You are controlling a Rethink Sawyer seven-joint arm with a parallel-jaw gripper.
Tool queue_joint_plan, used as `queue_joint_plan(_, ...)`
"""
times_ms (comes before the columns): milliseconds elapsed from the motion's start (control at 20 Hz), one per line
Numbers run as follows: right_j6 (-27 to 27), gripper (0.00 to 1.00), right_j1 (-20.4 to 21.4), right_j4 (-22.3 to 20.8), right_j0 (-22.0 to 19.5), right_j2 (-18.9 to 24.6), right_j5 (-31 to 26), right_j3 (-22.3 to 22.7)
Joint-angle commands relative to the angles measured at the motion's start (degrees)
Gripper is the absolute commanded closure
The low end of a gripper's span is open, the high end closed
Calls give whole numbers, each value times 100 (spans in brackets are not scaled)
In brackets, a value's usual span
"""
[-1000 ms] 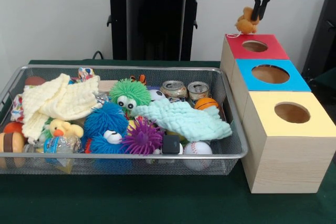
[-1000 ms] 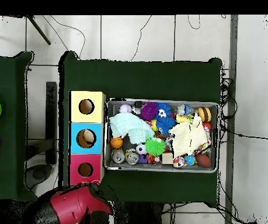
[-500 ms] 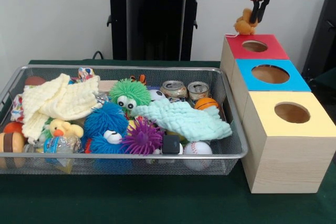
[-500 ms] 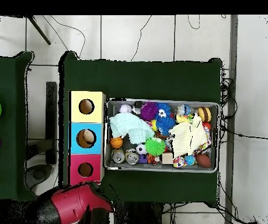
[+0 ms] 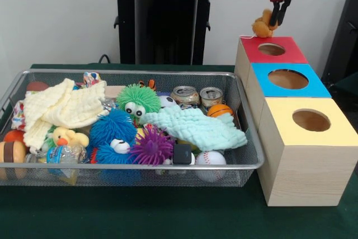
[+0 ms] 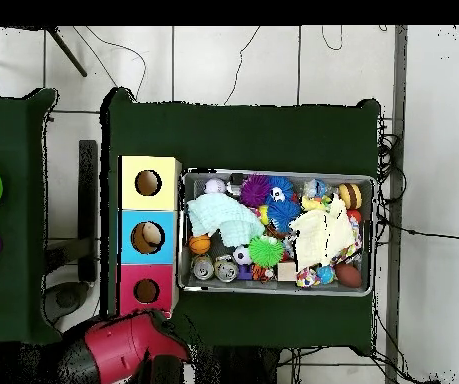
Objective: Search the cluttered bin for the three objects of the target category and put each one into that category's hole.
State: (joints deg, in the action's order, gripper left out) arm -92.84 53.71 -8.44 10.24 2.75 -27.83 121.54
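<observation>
I note a silvery wire-mesh metal bin (image 5: 224,163); pale wood-grain box (image 5: 305,177) sides under matt coloured tops. At the bin's 9 o'clock, waffle-textured yellow cloth (image 5: 61,107); rubbery spiky balls (image 5: 151,146); shiny metal cans (image 5: 185,95); matt green tablecloth (image 5: 168,216).

Compared with a second ago, the red and black gripper (image 5: 275,19) sits slightly lower and further right above the red-topped wooden box (image 5: 272,50), carrying the small orange plush toy (image 5: 261,25) down with it.

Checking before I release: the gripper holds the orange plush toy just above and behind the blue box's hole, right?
Not quite. In the front view the gripper, shut on the orange plush toy, hangs above and behind the red box, not the blue box.
</observation>
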Motion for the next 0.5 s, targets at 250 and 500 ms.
queue_joint_plan(250, -1105, 100, -267, 306, 108, 7, -733, -905)
queue_joint_plan(500, -1063, 100, -207, 330, 142, -3, -886, -971)
